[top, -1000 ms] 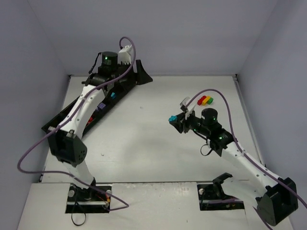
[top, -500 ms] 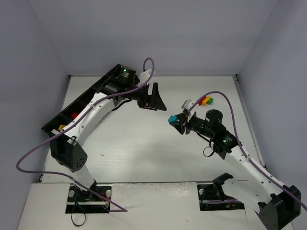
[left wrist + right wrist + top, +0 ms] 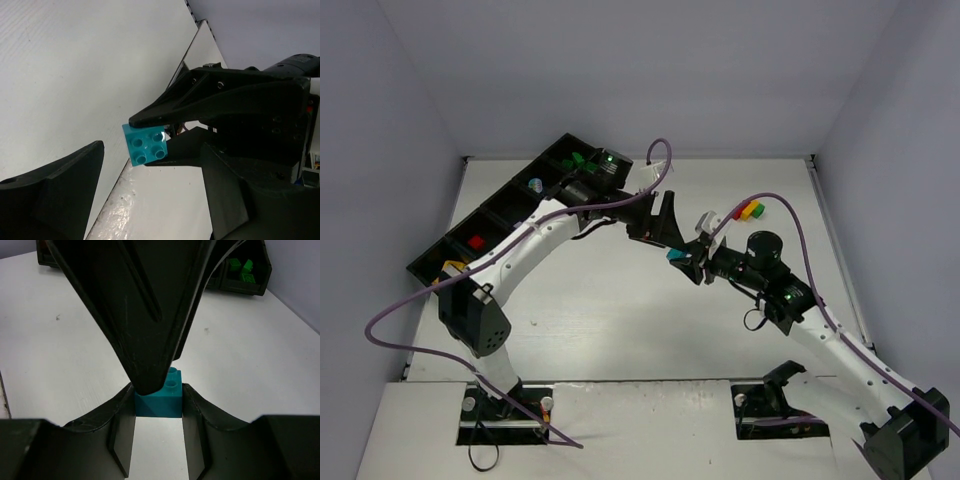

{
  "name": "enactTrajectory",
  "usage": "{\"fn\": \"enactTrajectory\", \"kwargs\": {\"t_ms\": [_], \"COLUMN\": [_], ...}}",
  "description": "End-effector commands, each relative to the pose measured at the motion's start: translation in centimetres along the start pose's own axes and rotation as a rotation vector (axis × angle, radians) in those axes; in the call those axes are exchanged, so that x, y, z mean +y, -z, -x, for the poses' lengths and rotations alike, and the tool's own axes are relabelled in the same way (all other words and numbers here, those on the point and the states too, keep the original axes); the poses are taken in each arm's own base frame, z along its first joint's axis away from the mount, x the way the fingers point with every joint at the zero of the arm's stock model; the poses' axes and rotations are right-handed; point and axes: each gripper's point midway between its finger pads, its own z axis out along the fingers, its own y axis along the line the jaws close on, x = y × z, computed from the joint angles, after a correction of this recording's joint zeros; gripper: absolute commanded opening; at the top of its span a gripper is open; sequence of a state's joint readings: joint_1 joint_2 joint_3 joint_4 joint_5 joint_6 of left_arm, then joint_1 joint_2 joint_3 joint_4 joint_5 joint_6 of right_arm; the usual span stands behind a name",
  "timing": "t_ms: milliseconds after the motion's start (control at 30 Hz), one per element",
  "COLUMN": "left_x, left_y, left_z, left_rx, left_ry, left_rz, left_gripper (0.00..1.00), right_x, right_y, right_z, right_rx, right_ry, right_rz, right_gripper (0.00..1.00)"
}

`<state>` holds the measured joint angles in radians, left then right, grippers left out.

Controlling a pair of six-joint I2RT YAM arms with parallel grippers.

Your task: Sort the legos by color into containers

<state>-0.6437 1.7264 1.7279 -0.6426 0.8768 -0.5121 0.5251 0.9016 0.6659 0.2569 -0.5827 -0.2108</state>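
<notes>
And there it went: my left arm point(image 3: 535, 232) swung away from the tray point(image 3: 482, 204) at ten o'clock and came in to the middle of the desk point(image 3: 620, 330). There my right fingers point(image 3: 107, 422) were clamped on the teal brick point(image 3: 146, 145), holding it up. The left fingers point(image 3: 65, 175) had spread and stood open on either side of the brick. One tip looked to be right at its studs, with no grip taken yet. I read that as a handover lined up, teal bound for the tray. The red-yellow-green stack point(image 3: 750, 210) sat at two o'clock, unsorted.
</notes>
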Motion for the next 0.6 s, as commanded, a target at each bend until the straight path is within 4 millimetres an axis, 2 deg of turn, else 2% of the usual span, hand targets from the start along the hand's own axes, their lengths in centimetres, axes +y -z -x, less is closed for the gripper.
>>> {"fn": "enactTrajectory", "kwargs": {"t_ms": [0,133,300,467,567], "left_x": [-1.7,-1.3,0.1,-0.8,-1.0], "left_y": [0.5,-0.1,-0.6,-1.0,-1.4], "left_z": [2.2,1.8,0.7,0.6,0.4], "left_rx": [-0.084,-0.065,-0.023,-0.018,-0.01], "left_ry": [-0.06,-0.05,-0.042,-0.055,-0.059], "left_rz": [-0.005,0.017,0.098,0.085,0.082], "left_gripper": [0.71,0.66,0.6,0.56,0.5], "right_x": [-0.3,-0.2,-0.3,-0.3,-0.4], "right_y": [-0.2,-0.2,-0.2,-0.4,-0.4], "right_z": [3.6,3.5,3.4,3.2,3.1], "right_rx": [-0.091,-0.087,-0.083,-0.078,-0.074], "right_ry": [0.053,0.052,0.05,0.049,0.048], "right_rz": [-0.003,-0.009,-0.013,-0.018,-0.019], "right_gripper": [0.1,0.1,0.1,0.1,0.1]}}
